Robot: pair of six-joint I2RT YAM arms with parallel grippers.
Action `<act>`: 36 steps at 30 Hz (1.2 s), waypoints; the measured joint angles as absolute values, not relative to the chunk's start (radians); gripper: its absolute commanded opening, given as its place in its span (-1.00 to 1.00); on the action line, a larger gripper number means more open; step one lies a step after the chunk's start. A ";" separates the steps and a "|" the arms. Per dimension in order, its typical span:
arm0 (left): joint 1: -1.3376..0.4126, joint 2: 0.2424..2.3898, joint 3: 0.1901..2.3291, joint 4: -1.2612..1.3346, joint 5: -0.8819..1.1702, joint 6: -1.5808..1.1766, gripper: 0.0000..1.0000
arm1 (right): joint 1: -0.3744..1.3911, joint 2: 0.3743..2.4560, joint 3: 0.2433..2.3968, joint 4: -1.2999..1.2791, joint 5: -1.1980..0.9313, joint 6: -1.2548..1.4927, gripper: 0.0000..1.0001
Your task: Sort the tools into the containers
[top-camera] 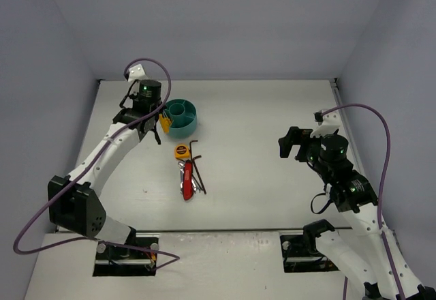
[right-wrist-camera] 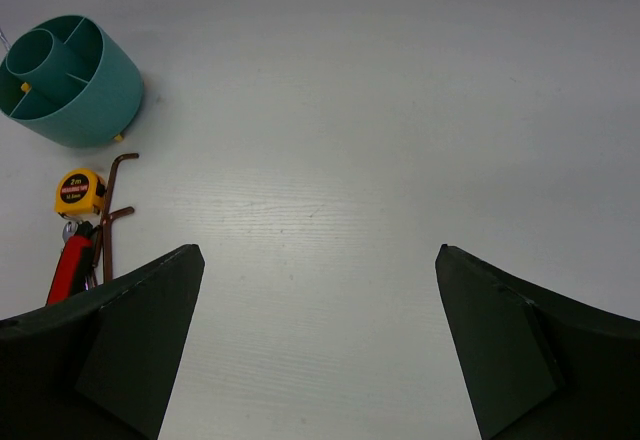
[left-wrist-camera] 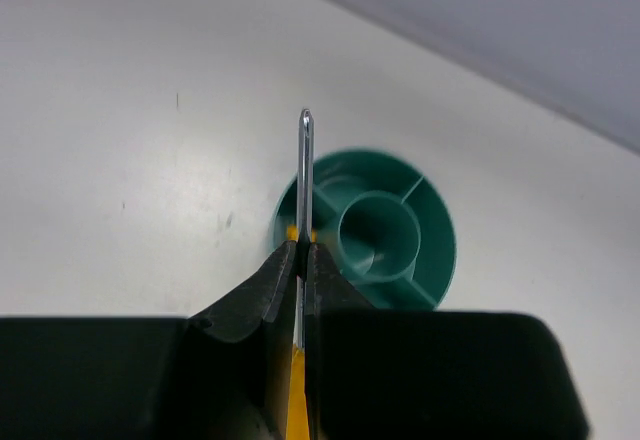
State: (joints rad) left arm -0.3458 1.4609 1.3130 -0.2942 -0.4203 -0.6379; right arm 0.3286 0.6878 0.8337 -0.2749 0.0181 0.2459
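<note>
The left gripper (left-wrist-camera: pixel 302 260) has its jaws clamped on one yellow-handled screwdriver (left-wrist-camera: pixel 305 185). It holds the tool over the 9 o'clock rim of the teal organiser (top-camera: pixel 184 127) in the top view. In the left wrist view the steel shaft points to 12 o'clock across that rim, with the tip past the far edge.

The step in hand looks like dropping the screwdriver into an outer pocket. To do it well:
- Bring the shaft fully inside the wall and line it up with one pocket, not over a divider or the central ring.
- Tip the point downward and part the jaws only once it is below the rim, since a long tool let go across the rim may roll off.

The right gripper (top-camera: pixel 293 144) hangs at 3 o'clock, well apart from everything, with its jaws wide apart.

The count:
- One organiser.
- One screwdriver, in the grip.
- One yellow tape measure (right-wrist-camera: pixel 78 192), on the table at 6 o'clock of the organiser.
- One red-handled tool (right-wrist-camera: pixel 72 265).
- What look like two dark hex keys (right-wrist-camera: pixel 122 185).

Something silver lies against the red handle, but it is too small to name.
</note>
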 measured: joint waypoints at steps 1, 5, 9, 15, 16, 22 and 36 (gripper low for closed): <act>-0.342 1.469 1.325 -0.259 -0.428 -0.606 -1.00 | 0.329 0.688 0.834 -0.275 0.018 0.246 1.00; -0.317 1.543 1.367 -0.101 -0.446 -0.483 -1.00 | 0.329 0.688 0.834 -0.275 0.019 0.246 1.00; -0.301 1.633 1.402 -0.001 -0.448 -0.399 -1.00 | 0.329 0.688 0.834 -0.277 0.019 0.245 1.00; -0.289 1.726 1.412 0.083 -0.446 -0.332 -1.00 | 0.329 0.690 0.835 -0.283 0.026 0.241 1.00; -0.287 1.737 1.412 0.092 -0.443 -0.329 -1.00 | 0.329 0.692 0.836 -0.285 0.028 0.240 1.00; -0.279 1.787 1.412 0.140 -0.411 -0.333 -1.00 | 0.329 0.710 0.846 -0.296 0.038 0.236 1.00; -0.278 1.832 1.349 0.215 -0.364 -0.358 -0.96 | 0.329 0.724 0.846 -0.297 0.048 0.233 1.00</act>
State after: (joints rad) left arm -0.2783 1.8320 1.3493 0.2155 -0.3635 -0.3576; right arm 0.3286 0.7238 0.8459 -0.2970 0.0478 0.2333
